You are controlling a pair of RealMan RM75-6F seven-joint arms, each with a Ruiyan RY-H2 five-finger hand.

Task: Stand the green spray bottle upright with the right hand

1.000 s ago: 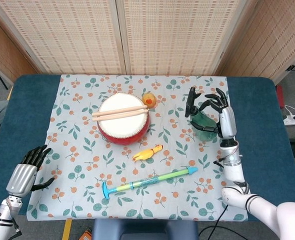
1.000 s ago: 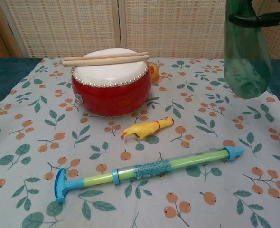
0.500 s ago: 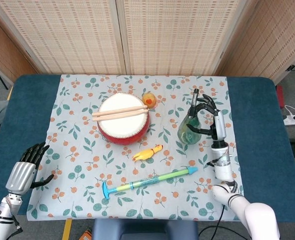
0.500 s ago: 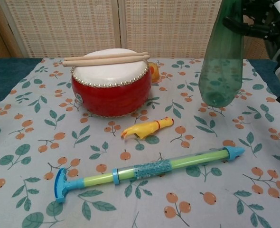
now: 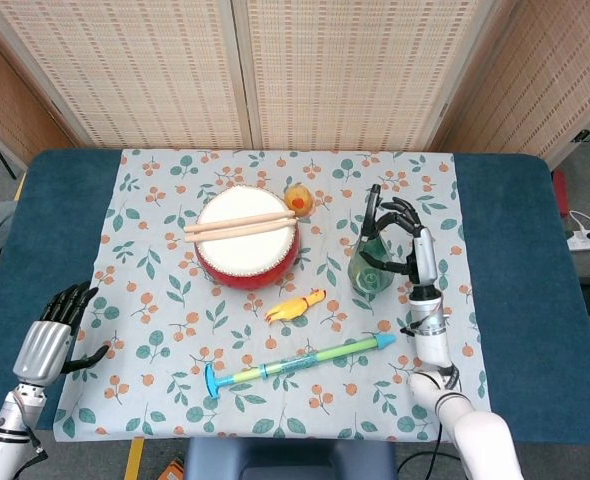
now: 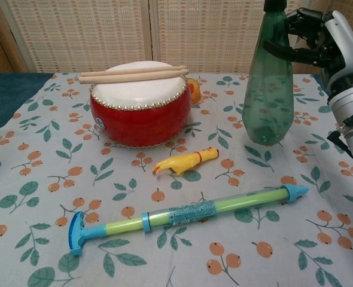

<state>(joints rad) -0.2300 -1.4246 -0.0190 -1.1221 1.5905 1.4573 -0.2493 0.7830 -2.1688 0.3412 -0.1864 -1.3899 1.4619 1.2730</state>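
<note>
Since approx 1 s earlier the right hand [image 6: 320,45] had brought the green spray bottle [image 6: 269,89] down and toward the robot. Earlier it hung well above the cloth [image 5: 155,300], base in the air and tilted. By this moment it was upright w/ its base still a little above the cloth; exact contact hard to confirm from chest view, but the bottom looked not yet seated. Between the 0.5 s frame and now the tilt was mostly gone.

Judged meaning: task nearly done. Bottle was vertical; what remained was prob. lowering it to the cloth, then letting go w/o tipping it.

Right hand was wrapped around the bottle's upper part near the neck, fingers [image 6: 284,51] curled across the front, so holding it. Left hand [image 5: 50,335] hovered at the table's left edge, holding nothing, fingers apart; approx same spot as before.

Bottle: translucent dark green plastic, wide rounded base narrowing to a slim neck, dark spray top mostly cut off in chest view. Was right of the drum [image 5: 245,240], behind the blue end of the long toy tube [image 5: 300,362], apart from both. Rubber chicken [image 5: 295,306] lay between drum and tube, unmoved.
</note>
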